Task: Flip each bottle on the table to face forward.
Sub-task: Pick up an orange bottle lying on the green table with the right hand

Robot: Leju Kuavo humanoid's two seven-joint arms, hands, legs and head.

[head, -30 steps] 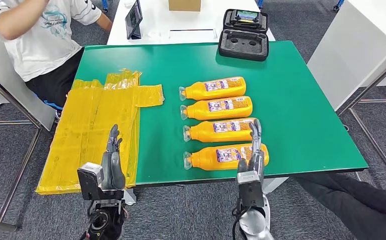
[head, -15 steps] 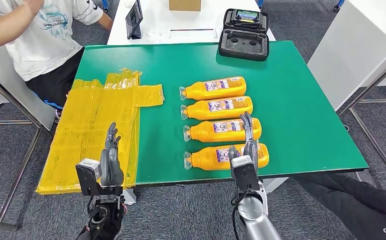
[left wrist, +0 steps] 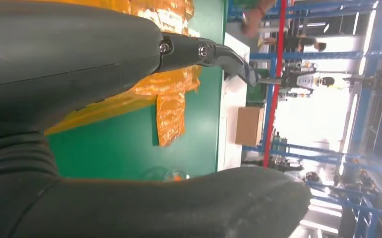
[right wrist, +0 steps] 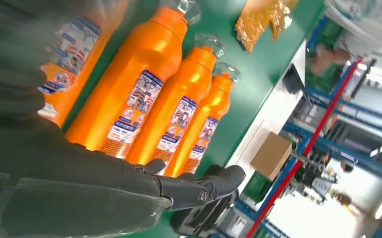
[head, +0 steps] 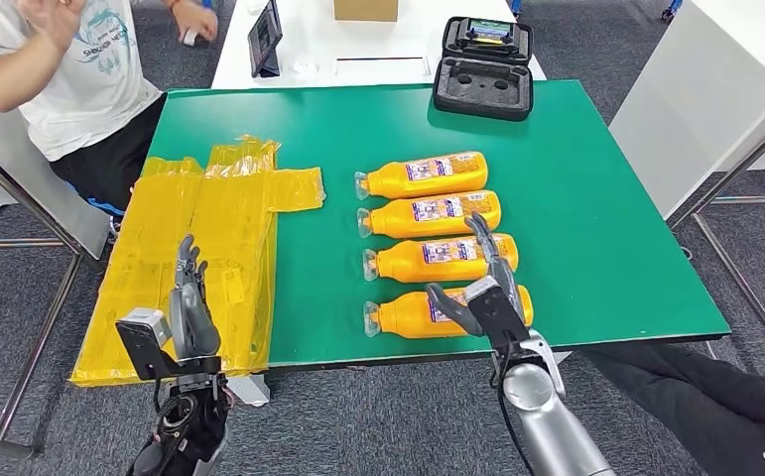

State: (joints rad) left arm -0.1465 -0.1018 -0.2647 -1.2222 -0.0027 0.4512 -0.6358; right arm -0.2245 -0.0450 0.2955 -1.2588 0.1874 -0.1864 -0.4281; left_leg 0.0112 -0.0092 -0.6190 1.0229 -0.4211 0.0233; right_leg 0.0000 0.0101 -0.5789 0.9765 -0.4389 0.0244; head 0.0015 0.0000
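Note:
Several orange bottles lie side by side on the green table (head: 606,228), clear caps toward the left, labels up. The nearest bottle (head: 408,313) lies by the front edge, with another bottle (head: 428,259) just behind it. My right hand (head: 477,290) hovers over the nearest bottle's label end, thumb spread and fingers reaching toward the one behind; whether it touches is unclear. The right wrist view shows this hand (right wrist: 80,183) above the row of bottles (right wrist: 139,84). My left hand (head: 190,309) is raised at the table's front left with straight fingers, holding nothing; the left wrist view shows it (left wrist: 80,64) empty.
Yellow plastic bags (head: 199,248) cover the table's left part and hang over its edge. A black foam case (head: 485,67) sits at the back edge. A person (head: 70,69) sits at the far left corner. A white table (head: 358,45) stands behind, a white panel (head: 696,109) to the right.
My right hand has turned and spread its thumb over the nearest bottle. My left hand has shifted left. The person has moved an arm.

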